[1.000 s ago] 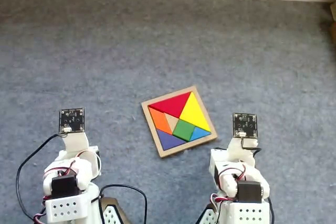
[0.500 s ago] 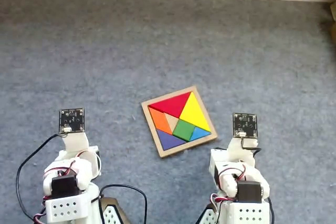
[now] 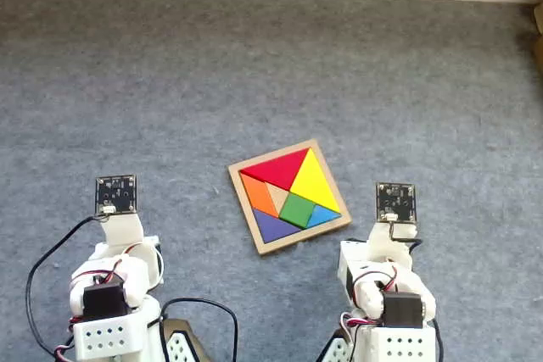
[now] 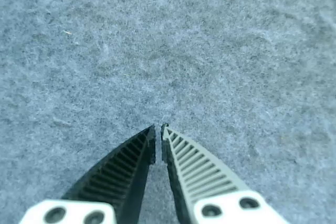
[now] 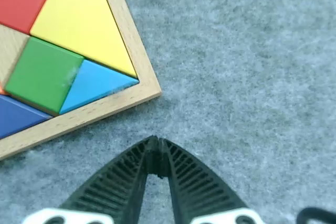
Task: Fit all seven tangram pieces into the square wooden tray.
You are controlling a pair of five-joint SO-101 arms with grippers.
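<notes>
tray (image 3: 305, 239) mid-carpet (image 3: 170, 82), 7 tangram pieces (image 3: 312, 180) seated, task looks complete | right gripper (image 5: 156, 145) fingers pinched together, empty, just beside tray corner, tray at 9 o'clock, nearer arm | left gripper (image 4: 158, 129) fingers closed, empty, tray at 3 o'clock, well apart

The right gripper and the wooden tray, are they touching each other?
Apart. The right wrist view shows a strip of grey carpet between the tip of the right gripper and the nearest corner of the wooden tray.
</notes>
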